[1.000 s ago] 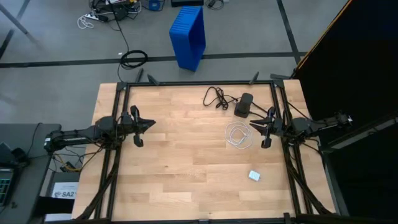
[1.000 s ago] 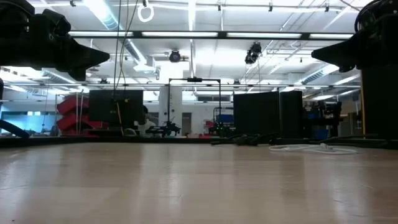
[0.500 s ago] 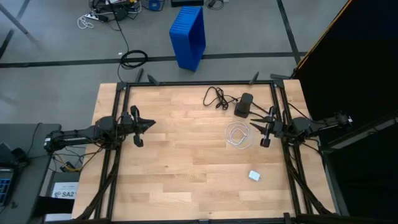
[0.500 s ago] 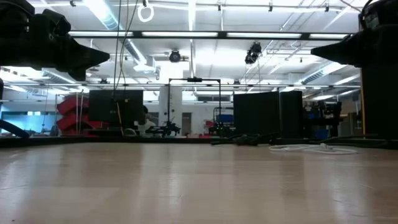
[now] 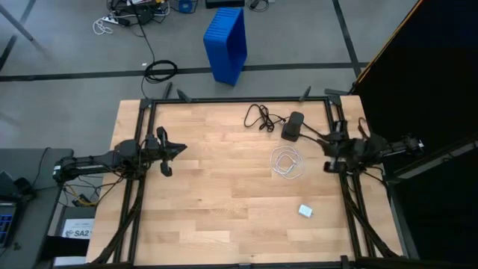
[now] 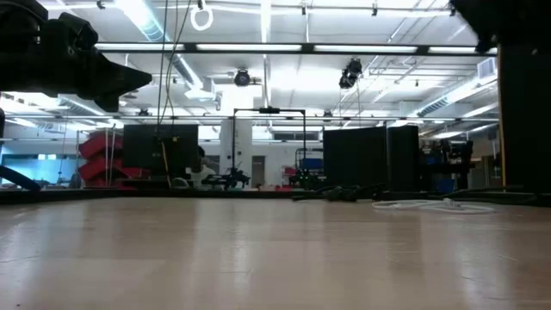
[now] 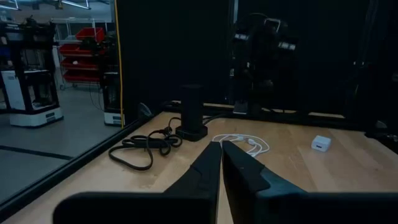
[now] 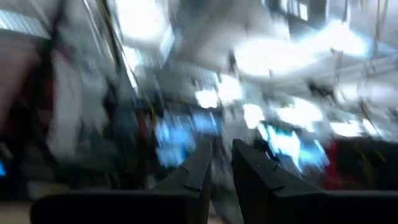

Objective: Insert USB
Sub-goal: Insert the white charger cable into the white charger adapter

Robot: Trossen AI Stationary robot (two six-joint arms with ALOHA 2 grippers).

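Right gripper [image 5: 327, 149]: at table's right edge, above the wood, just beside the USB [image 5: 287, 162]; fingers [image 8: 200, 167] stand a narrow gap apart in its wrist view, nothing between them. Left gripper [image 5: 166, 153]: waits over left side of table, fingertips [image 7: 214, 155] together, empty.

USB: white coil lying flat on table [image 5: 216, 209], right of centre, between black adapter box [image 5: 293, 126] and small white charger block [image 5: 305, 211]; not held.

Risks (judged): w/ jaws this near together, a descent onto the coil would prob. push it aside rather than pinch the plug; thin loops may snag & drag whole coil; black cord [image 5: 259, 116] lies near, could be taken by mistake; plug orientation not readable, so misaligned insertion likely w/o regrasp.

Views compared: high view gives full layout & spacing of items; left wrist view shows adapter box upright, coil [image 7: 242, 142] & block [image 7: 321, 143] in depth; low view shows coil [image 6: 435, 205] only as a thin line at table level; right wrist view is smeared, shows room only, no table
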